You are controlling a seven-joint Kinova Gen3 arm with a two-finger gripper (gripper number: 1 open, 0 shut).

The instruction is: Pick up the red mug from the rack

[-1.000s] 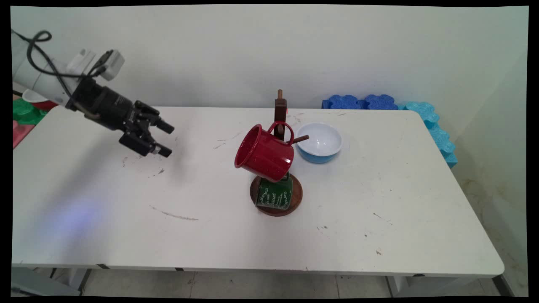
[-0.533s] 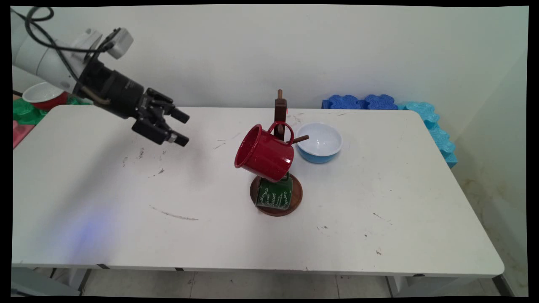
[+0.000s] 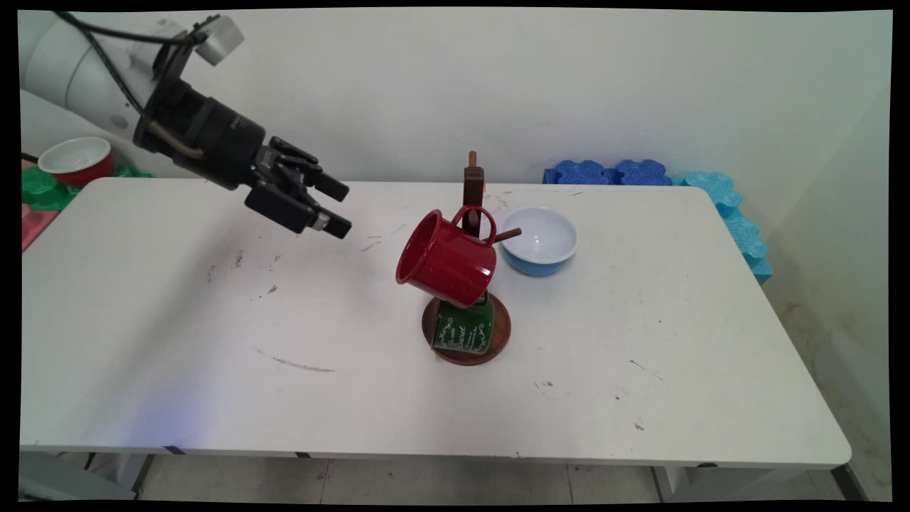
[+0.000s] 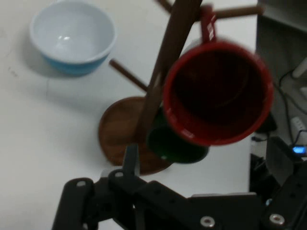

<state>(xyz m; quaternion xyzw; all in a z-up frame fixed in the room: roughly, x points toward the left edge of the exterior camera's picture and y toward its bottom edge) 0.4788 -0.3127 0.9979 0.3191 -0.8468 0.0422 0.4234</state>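
Red enamel catches the eye first: a red mug (image 3: 446, 259) hangs by its handle from a peg of a wooden mug tree (image 3: 473, 186), tilted with its mouth toward the arm. Under it a green mug (image 3: 463, 327) hangs low on the same tree, close over the round wooden base (image 3: 499, 334). From the hand's own camera the red mug's mouth faces straight back at the lens, with the green one half hidden behind its lower rim. Just right of the tree, behind a bare peg, sits a blue bowl (image 3: 538, 241) with a white inside, apart from the base. The black tool (image 3: 337, 206) hangs in the air to the left of the red mug, aimed at it, with nothing between the two; its fingers are spread and hold nothing. All this stands on a scuffed white surface (image 3: 640, 341). Blue foam blocks (image 3: 611, 172) line the far right corner by the wall, and a red-and-white bowl (image 3: 75, 158) rests on something green off the far left edge.
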